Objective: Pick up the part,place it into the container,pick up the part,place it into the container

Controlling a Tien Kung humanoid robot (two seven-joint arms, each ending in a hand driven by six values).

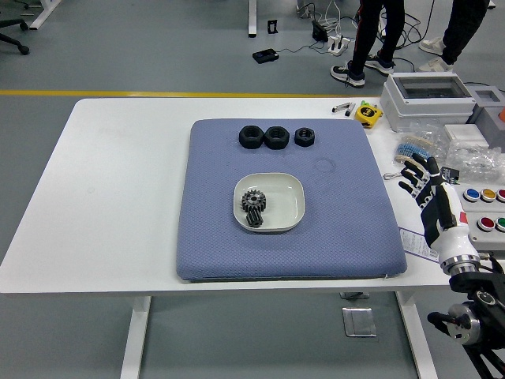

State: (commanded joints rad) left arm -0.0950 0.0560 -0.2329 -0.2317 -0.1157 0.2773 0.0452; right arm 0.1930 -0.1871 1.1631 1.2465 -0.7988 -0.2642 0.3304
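A white square dish [286,192] sits in the middle of the blue mat [213,237] and holds a dark gear [254,208] in its left half. Along the mat's far edge lie three black nut-like parts in a row: left [250,136], middle [276,136] and a smaller right one [304,136]. My right hand [422,178] hovers at the table's right side, just past the mat's right edge, fingers spread and holding nothing. The left arm does not show.
To the right stand a grey box [427,95], a yellow tape measure [368,113], plastic bags [473,158] and a panel with coloured buttons [485,207]. A label card [416,239] lies near the front right corner. People's legs stand on the floor behind.
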